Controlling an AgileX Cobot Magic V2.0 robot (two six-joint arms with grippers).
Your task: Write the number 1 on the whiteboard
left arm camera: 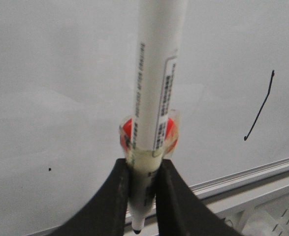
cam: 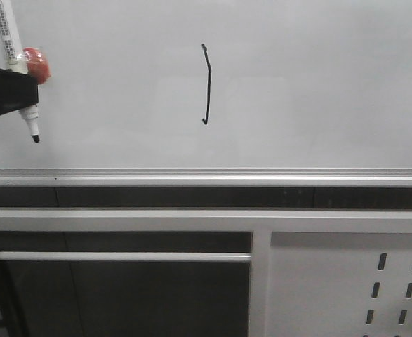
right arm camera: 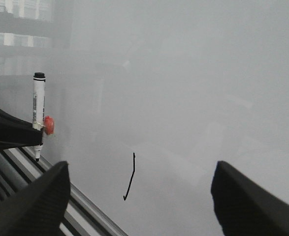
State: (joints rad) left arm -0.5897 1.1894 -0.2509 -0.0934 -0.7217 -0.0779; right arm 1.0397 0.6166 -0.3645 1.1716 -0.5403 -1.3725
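A: What sits nearest in the front view?

B: A white perforated metal panel point(cam: 346, 288) with slots at about 4 o'clock, and a pale horizontal bar point(cam: 121, 256) at 7 o'clock. Beyond them runs the silver frame edge of the whiteboard point(cam: 318, 84), which fills the upper half.

A: Where is the number 1?

B: The number 1 point(cam: 207, 84) is a thin black near-vertical stroke on the whiteboard, just above the middle of the view toward 12 o'clock, slightly bent near its top with a small hook at its foot.

A: And the hands?

B: The left hand point(left arm camera: 143, 196) is at 9 o'clock, well apart from the stroke. Its black fingers point(left arm camera: 112, 201) are clenched around a white marker point(left arm camera: 154, 88), tip pointing down, with an orange-red collar point(left arm camera: 170, 132) just above the grip. The tip's contact with the board cannot be told. The right hand point(right arm camera: 139, 196) is released, its two dark fingers point(right arm camera: 31, 206) spread wide, holding nothing. A tiny black speck point(left arm camera: 49, 169) marks the board in the left wrist view.
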